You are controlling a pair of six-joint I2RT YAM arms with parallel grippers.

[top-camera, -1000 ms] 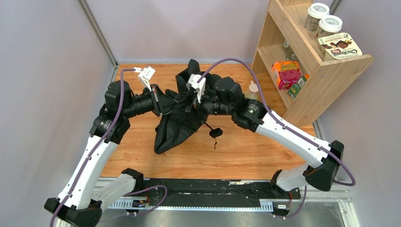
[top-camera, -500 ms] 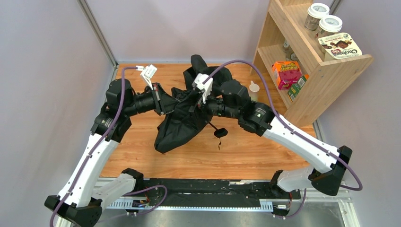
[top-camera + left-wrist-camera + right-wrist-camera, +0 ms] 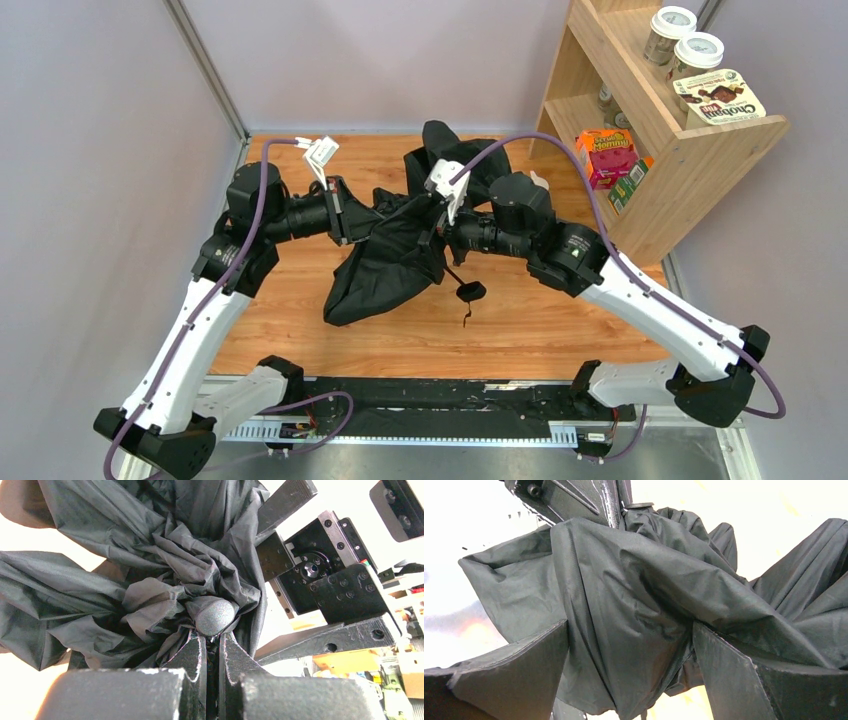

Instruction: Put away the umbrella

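The black umbrella (image 3: 380,270) hangs half folded between my two grippers above the wooden table (image 3: 300,320). Its knob handle (image 3: 470,292) with the loop strap dangles below my right gripper. My left gripper (image 3: 350,215) is shut on the umbrella's tip, just under the round cap (image 3: 215,616), with the jaws nearly together (image 3: 212,639). My right gripper (image 3: 437,232) has its jaws wide around the bunched canopy (image 3: 634,595). The fabric fills the gap and touches both fingers (image 3: 631,650). The shaft is hidden in the fabric.
A wooden shelf unit (image 3: 660,150) stands at the right with an orange box (image 3: 606,155), jars (image 3: 672,30) and a chocolate box (image 3: 720,98). Grey walls close the left and back. My right gripper's body (image 3: 320,575) is close beside the left one.
My right gripper has moved to the right and slightly nearer with the canopy, and the handle swung right with it. My left gripper followed a little to the right, still on the tip.
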